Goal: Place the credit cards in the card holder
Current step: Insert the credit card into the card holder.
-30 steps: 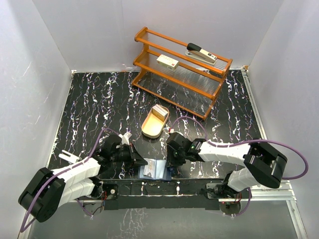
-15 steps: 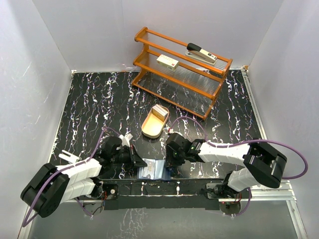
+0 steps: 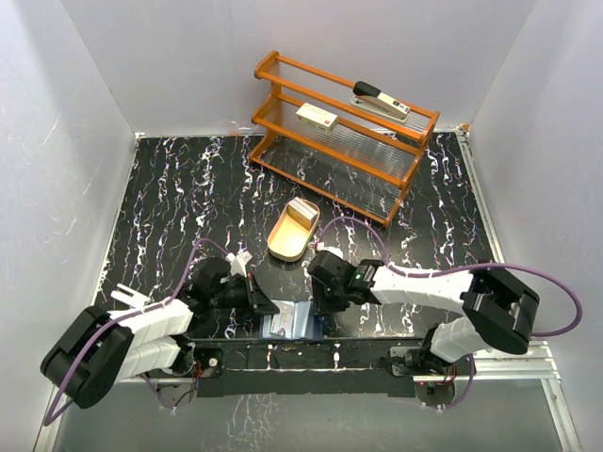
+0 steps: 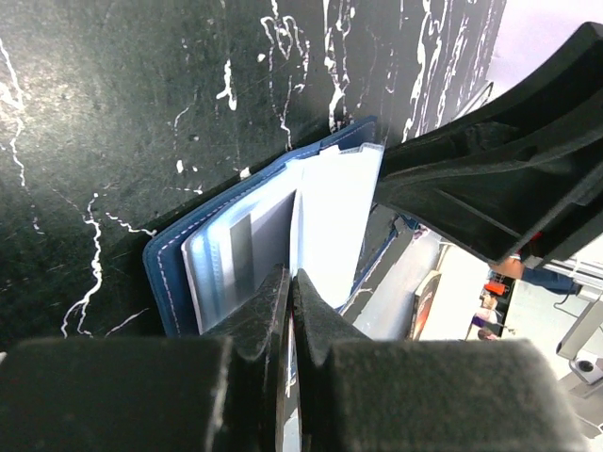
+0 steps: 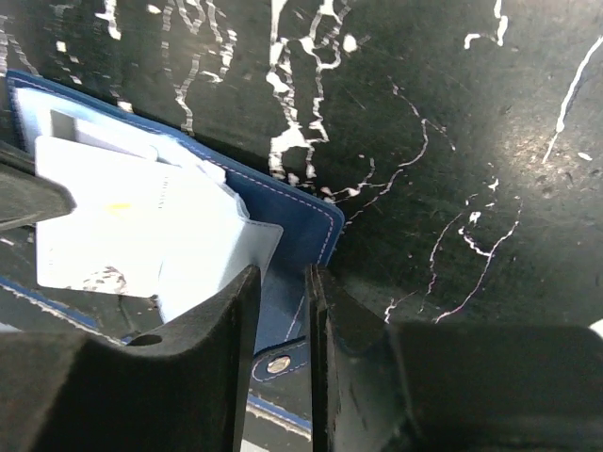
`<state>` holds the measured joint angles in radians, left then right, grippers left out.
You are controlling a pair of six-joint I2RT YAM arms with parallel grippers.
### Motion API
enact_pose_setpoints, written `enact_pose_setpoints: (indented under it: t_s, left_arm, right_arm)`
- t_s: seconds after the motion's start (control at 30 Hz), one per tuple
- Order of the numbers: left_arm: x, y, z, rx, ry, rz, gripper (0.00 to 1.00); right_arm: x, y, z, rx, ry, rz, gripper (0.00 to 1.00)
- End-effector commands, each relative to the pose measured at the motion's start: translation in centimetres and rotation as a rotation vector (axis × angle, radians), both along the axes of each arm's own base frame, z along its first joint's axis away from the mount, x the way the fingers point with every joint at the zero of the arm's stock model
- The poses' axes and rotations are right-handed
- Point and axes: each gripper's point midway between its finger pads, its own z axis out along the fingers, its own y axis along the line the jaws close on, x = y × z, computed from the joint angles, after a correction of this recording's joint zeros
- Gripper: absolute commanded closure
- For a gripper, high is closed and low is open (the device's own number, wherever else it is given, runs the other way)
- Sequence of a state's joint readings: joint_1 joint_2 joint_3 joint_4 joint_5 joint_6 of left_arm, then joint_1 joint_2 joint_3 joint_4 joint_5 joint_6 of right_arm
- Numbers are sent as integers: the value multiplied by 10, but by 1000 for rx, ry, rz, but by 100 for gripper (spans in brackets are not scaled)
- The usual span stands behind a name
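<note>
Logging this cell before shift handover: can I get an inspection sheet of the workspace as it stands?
Surface: black marbled table.
Job's things: card holder open at the near edge, credit card partly in it; pale card in the tan tray.
Clutter: orange rack holding stapler and cream box.
Grippers: left gripper shut on the credit card; right gripper tips at the holder's edge, grip unclear.
Cables: purple cables loop along both arms.
Surroundings: white walls on three sides.
</note>
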<state>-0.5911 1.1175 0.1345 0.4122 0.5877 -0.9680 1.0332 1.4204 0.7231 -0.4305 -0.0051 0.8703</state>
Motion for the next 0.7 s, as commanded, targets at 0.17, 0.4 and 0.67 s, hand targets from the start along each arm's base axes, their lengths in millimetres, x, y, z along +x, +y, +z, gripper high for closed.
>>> enact_pose_setpoints:
  t_s: [0.17, 0.4, 0.67]
  left_arm:
    - [2, 3, 5, -8, -42, 22, 100]
    - [1, 2, 5, -13, -39, 20, 100]
    - [-1, -2, 13, -71, -41, 18, 100]
  right_arm:
    - [6, 32, 57, -4, -120, -16, 75]
    - [2, 48, 50, 2, -113, -5, 77]
    - [0, 33, 14, -97, -95, -7, 81]
